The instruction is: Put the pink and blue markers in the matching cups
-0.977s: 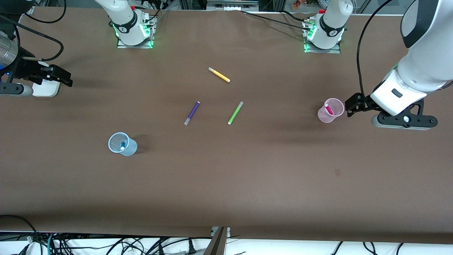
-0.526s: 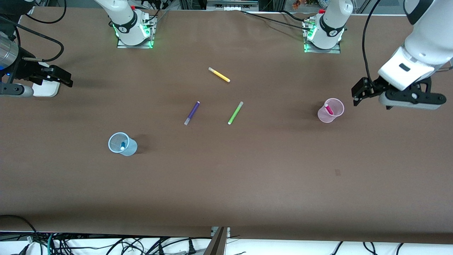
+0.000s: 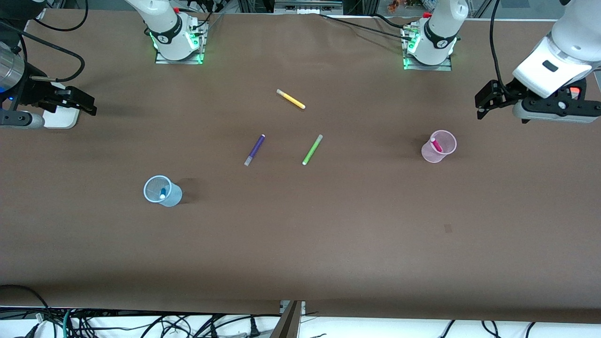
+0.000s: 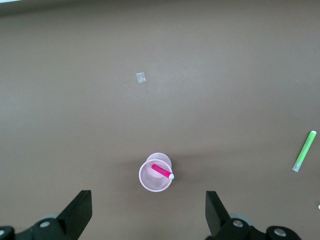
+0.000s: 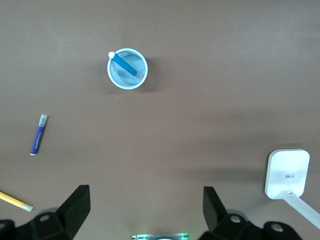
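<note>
Brown table (image 3: 328,234) — pink marker (image 3: 436,145) in pink cup (image 3: 439,146), blue marker (image 3: 163,193) in blue cup (image 3: 162,191). Left gripper (image 3: 483,101) and right gripper (image 3: 84,104) hover at their ends — fingers wide apart, holding nothing.

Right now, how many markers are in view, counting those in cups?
5. The pink marker stands in the pink cup, the blue marker in the blue cup. The yellow marker, purple marker and green marker lie mid-table. None seems hidden.

Translucent plastic pink cup (image 3: 439,149) and blue cup (image 3: 162,191) stand on a matt brown table (image 3: 328,234).
</note>
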Available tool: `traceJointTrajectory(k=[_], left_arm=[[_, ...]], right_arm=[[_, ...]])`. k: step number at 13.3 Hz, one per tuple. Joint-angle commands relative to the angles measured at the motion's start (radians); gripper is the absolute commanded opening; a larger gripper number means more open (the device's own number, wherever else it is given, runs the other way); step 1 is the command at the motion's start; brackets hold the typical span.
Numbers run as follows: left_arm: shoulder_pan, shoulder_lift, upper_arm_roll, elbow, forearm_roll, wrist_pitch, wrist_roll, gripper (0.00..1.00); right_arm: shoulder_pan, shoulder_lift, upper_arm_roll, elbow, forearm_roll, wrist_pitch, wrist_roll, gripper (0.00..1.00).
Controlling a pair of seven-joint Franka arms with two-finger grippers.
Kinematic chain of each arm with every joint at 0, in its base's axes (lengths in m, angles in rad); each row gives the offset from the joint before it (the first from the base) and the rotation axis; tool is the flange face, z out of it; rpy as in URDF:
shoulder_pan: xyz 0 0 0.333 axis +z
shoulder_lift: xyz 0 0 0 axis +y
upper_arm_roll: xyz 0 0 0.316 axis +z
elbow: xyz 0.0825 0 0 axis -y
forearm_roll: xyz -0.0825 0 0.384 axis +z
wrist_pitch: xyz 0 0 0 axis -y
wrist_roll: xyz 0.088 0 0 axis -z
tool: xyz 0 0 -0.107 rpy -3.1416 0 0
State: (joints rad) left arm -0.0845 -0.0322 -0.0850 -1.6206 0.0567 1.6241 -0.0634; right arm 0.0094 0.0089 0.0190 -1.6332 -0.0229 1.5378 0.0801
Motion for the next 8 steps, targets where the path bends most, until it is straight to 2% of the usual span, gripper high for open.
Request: traceJointTrajectory(k=[1, 8], left_arm=[[0.003, 0.018, -0.004, 0.033, -0.02, -0.027, -0.012, 1.0], [0.009, 0.057, -0.004, 0.074, -0.009, -0.029, -0.012, 1.0]], right_arm=[[-0.005, 0.01, 0.004, 0.029, 0.014, -0.024, 0.015, 1.0], [-0.003, 0.01, 0.004, 0.029, 0.014, -0.024, 0.016, 1.0]])
